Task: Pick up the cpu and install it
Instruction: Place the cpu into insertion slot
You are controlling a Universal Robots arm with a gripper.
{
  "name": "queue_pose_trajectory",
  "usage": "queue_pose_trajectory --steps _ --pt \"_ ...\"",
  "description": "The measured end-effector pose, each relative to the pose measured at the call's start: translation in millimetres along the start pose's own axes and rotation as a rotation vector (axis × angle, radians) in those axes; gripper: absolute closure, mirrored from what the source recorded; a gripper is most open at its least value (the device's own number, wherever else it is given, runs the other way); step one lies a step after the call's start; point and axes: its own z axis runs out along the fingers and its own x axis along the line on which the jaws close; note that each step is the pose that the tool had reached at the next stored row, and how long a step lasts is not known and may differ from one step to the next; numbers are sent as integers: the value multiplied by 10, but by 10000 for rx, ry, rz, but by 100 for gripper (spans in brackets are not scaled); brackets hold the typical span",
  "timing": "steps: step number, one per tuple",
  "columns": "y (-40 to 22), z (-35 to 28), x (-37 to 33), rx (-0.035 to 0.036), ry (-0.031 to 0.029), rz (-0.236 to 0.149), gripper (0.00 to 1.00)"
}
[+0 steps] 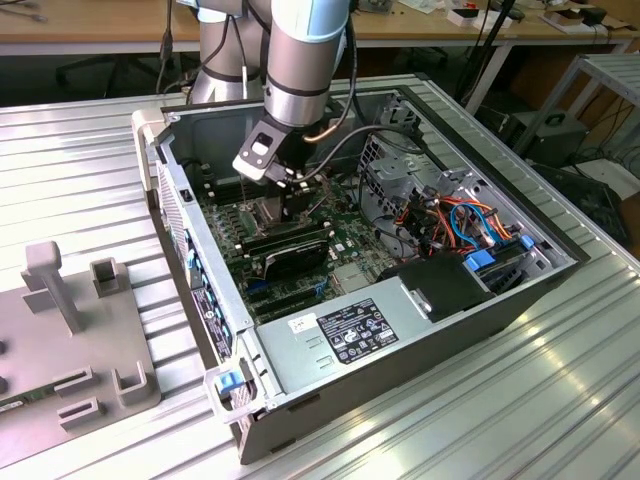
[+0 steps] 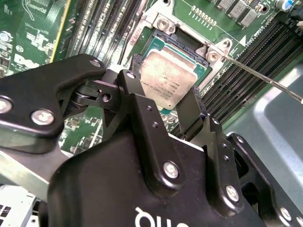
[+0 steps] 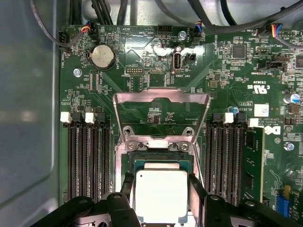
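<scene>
The cpu (image 3: 161, 196), a flat square chip with a dull silver top (image 2: 168, 78), sits between my gripper's two black fingers directly over the dark square socket (image 3: 161, 153) on the green motherboard. My gripper (image 3: 161, 189) (image 2: 165, 85) is shut on the cpu, one finger (image 3: 127, 185) on each of two opposite edges. The chip lies level with the socket frame; whether it rests in it I cannot tell. In the exterior view the gripper (image 1: 293, 205) reaches down into the open computer case, by the socket (image 1: 262, 210).
The hinged silver bracket (image 3: 161, 101) stands open behind the socket, and a thin metal lever (image 2: 265, 78) sticks out beside it. Black memory slots (image 3: 87, 156) flank the socket. Memory sticks (image 1: 285, 240), cables (image 1: 460, 215) and the power supply (image 1: 340, 330) crowd the case.
</scene>
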Motion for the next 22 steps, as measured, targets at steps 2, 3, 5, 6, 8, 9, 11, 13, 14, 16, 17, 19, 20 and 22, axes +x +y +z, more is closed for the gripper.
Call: queue_pose_trajectory --steps 2,3,5,6,8,9,11,13,14,16,17,19,20,22 --pt "6 21 10 -1 1 -16 45" --pt "10 37 13 0 1 -20 45" --pt "9 61 14 0 0 -19 45" --pt "9 101 14 2 -1 -19 45" --pt "8 119 14 2 -2 -19 45" --pt "9 123 15 -1 3 -20 38" --pt "8 115 14 2 -2 -20 38" --pt "9 80 14 1 0 -19 38" --pt "10 34 15 0 0 -20 38" --pt "12 -28 18 1 -4 -20 38" --pt "13 -73 19 1 -10 -20 38" --pt "14 -160 20 1 -37 -20 38" --pt "15 -200 20 1 -47 -21 38" --pt "17 -291 21 2 -78 -20 38"
